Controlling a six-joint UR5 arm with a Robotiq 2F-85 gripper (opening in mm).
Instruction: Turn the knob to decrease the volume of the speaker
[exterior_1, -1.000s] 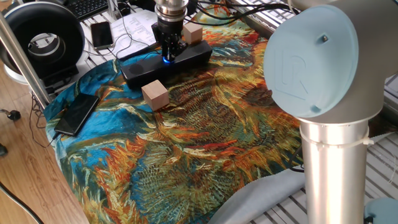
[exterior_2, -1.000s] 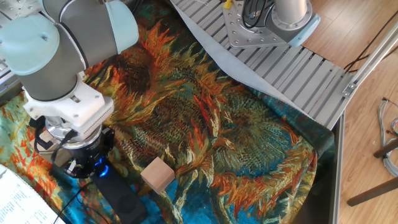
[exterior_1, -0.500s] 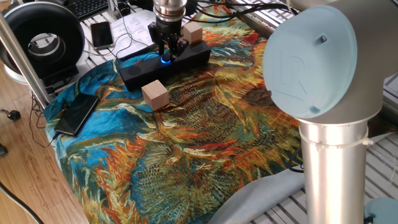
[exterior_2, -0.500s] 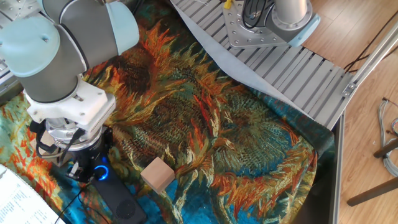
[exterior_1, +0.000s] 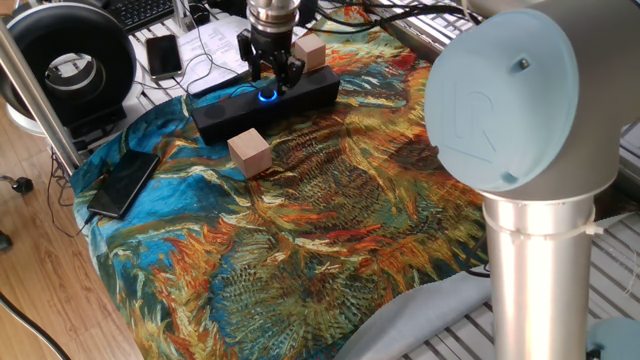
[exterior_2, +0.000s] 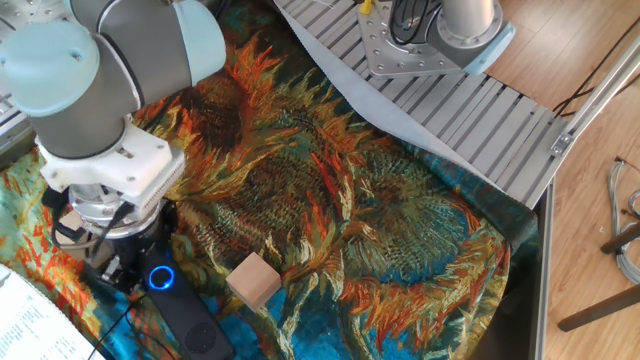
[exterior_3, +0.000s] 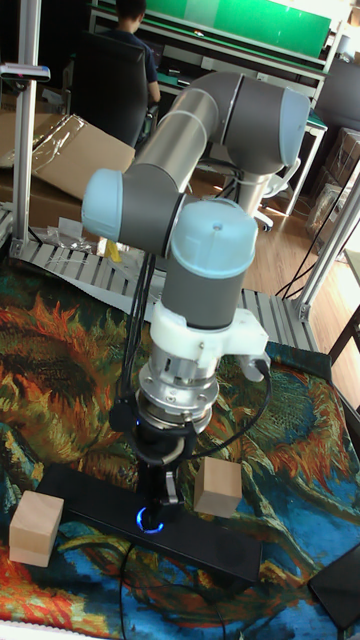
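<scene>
The speaker (exterior_1: 265, 103) was laid across the far end of the patterned cloth (exterior_1: 330, 220), the knob (exterior_2: 160, 277) glowing on its top. The gripper (exterior_1: 273, 72) was held just above the knob, released; regrasping was judged necessary next. Finger spacing was hard to make out.

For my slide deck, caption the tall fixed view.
UR5 gripper poised just above the blue-lit knob on the black speaker.

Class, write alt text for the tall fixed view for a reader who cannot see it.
A robot arm's gripper hangs just above the blue-lit knob on a long black speaker. A wooden block sits at the speaker's left end and another block behind it, all on a sunflower-print cloth.
</scene>
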